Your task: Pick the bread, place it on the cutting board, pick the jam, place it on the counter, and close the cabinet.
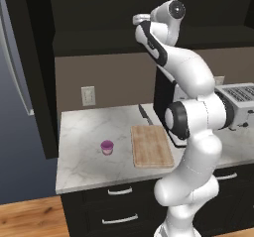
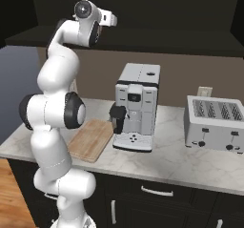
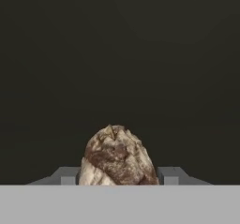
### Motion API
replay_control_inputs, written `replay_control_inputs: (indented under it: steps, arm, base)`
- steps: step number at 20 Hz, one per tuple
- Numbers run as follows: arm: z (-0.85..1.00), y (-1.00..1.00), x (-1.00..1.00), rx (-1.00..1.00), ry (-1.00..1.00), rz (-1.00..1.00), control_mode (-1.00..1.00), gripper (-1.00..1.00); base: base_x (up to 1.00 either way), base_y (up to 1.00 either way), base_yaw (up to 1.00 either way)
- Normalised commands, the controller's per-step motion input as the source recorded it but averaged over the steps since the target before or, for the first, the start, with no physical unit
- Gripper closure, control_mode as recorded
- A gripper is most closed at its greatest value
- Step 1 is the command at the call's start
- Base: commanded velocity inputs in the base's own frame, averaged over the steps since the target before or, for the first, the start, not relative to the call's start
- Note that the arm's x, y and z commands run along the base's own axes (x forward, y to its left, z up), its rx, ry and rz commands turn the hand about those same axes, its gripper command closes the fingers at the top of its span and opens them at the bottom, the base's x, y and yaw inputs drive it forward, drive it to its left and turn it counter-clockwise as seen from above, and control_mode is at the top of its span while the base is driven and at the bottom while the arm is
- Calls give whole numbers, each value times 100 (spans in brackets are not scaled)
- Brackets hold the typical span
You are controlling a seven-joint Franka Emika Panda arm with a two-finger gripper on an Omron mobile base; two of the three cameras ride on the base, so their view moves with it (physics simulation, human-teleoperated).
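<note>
one bread (image 3: 117,157), a rough brown loaf with darker crust, sits pinched between the two fingers of the gripper (image 3: 117,176) in the hand view, against the dark inside of the cabinet (image 1: 99,18); the fingers press its flanks at 3 and 9 o'clock. one white arm, raised high, reaches into the cabinet's black opening in both base views. one cutting board (image 1: 151,146), light tan wood, lies flat on the counter (image 1: 84,132) with nothing on it. one jam (image 1: 107,147), a small purple jar, stands upright on the marble at 9 o'clock of the board, near it and not touching. one coffee machine (image 2: 136,108) stands at 3 o'clock of the board, just beside it. one toaster (image 2: 214,124) stands farther along at 3 o'clock, well apart from the board.
</note>
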Motion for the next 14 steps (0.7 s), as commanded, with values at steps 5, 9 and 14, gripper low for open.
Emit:
replay_control_inputs:
  steps: [5, 9, 14]
  arm:
    - [-8, -15, -64, 0, -1, 0, -100, 100]
    - [-4, -16, -80, 0, -5, 0, -100, 100]
    - [-8, -10, -92, 0, -6, 0, -100, 100]
  base:
    - [0, 0, 0]
    - [0, 0, 0]
    - [0, 0, 0]
